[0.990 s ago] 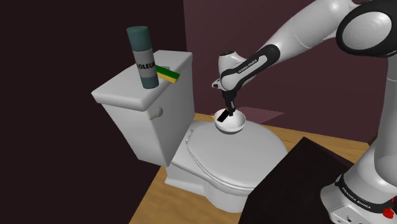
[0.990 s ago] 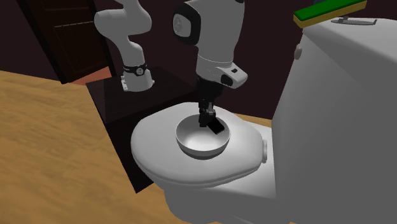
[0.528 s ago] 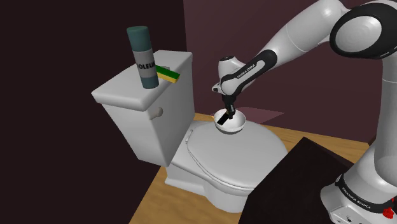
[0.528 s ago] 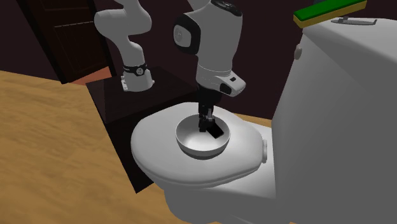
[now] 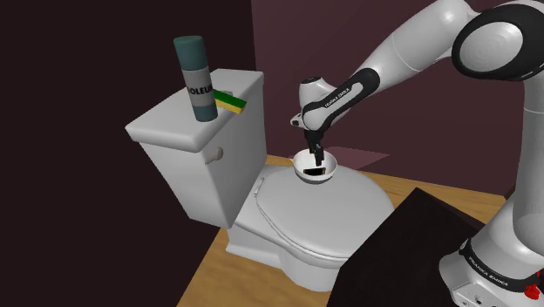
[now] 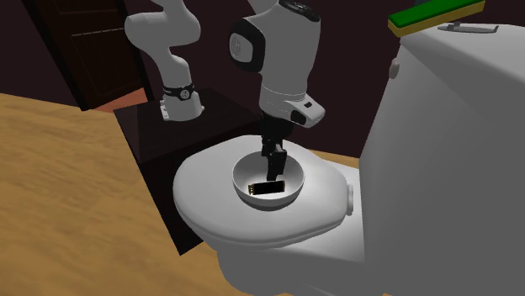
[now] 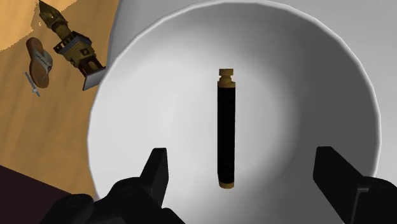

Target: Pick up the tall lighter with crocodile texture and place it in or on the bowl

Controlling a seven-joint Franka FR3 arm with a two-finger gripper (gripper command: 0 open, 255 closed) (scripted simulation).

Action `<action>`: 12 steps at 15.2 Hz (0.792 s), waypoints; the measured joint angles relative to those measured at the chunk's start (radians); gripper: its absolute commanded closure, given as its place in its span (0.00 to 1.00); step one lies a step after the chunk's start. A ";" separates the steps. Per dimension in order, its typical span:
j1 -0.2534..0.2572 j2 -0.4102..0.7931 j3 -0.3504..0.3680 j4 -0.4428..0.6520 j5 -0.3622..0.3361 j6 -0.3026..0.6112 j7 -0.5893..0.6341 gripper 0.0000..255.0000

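1. My claw hangs open over the bowl, its fingers spread wide and touching nothing.
2. The black lighter with brass ends lies flat on the bowl's floor, between my fingers but free of them.
3. Risk, as I judge it: rising off-line, a finger could clip the rim and tip or slide the bowl across the smooth toilet lid, spilling the lighter.

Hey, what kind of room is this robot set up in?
Most likely a bathroom: a white toilet with its lid shut, its tank behind carrying a spray can and a green and yellow sponge, on a wooden floor.
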 measured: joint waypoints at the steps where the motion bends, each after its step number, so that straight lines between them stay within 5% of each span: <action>1: 0.000 0.000 0.000 0.000 0.000 0.000 0.000 0.00; 6: 0.002 -0.059 0.005 0.038 0.009 -0.095 -0.007 0.00; 12: 0.003 -0.069 0.006 0.039 0.010 -0.108 -0.007 0.00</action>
